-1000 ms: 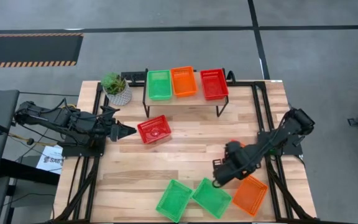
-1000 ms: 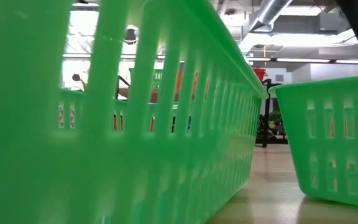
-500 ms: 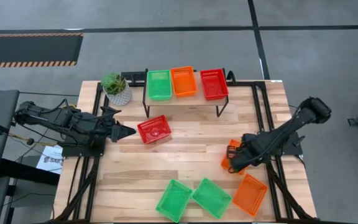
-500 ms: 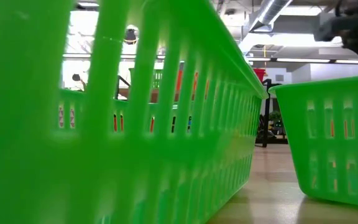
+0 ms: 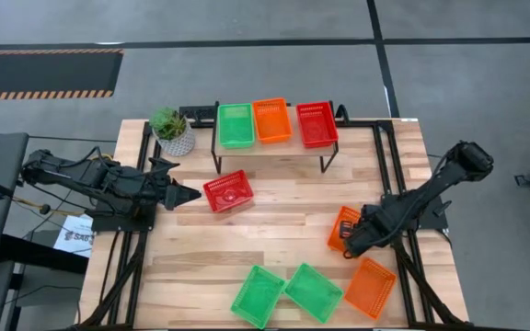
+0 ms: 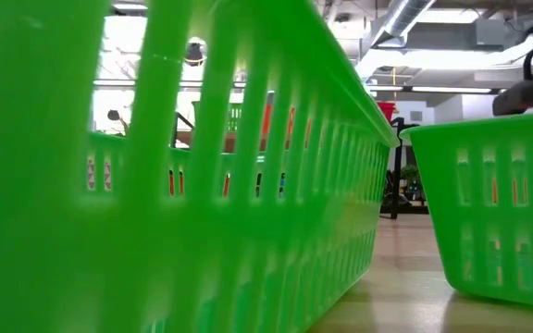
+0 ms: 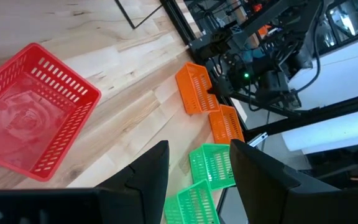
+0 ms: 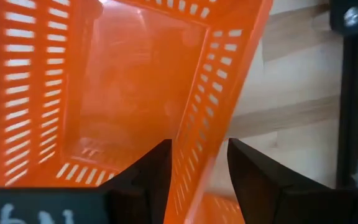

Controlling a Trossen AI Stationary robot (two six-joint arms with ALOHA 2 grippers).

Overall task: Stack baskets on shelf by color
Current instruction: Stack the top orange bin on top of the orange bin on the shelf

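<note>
My right gripper [image 5: 348, 246] is at the table's right side, part open at an orange basket [image 5: 342, 227], which also shows in the left wrist view [image 7: 194, 87]. A second orange basket [image 5: 371, 287] and two green baskets [image 5: 259, 295] [image 5: 313, 291] lie flat by the near edge. The shelf [image 5: 274, 151] at the far edge carries a green basket [image 5: 236, 125], an orange basket [image 5: 272, 120] and a red basket [image 5: 316, 123]. My left gripper [image 5: 191, 195] waits open, just left of a red basket [image 5: 228, 192] that sits on its bottom on the table. My right gripper straddles one wall of the orange basket near its rim [image 8: 201, 134]. One finger [image 8: 148, 174] is inside the basket and the other outside. It points almost straight down. The basket sits flat on the table.
A potted plant [image 5: 173, 133] stands at the far left corner beside the shelf. In the low view the two green baskets [image 6: 202, 185] [image 6: 489, 213] fill the near edge. Bare wood lies in the middle of the table [image 5: 274, 230].
My right arm has drawn back from beside the green baskets toward the table's right and far side. The orange basket, almost hidden under the arm a second ago, now shows flat on the table at the gripper.
</note>
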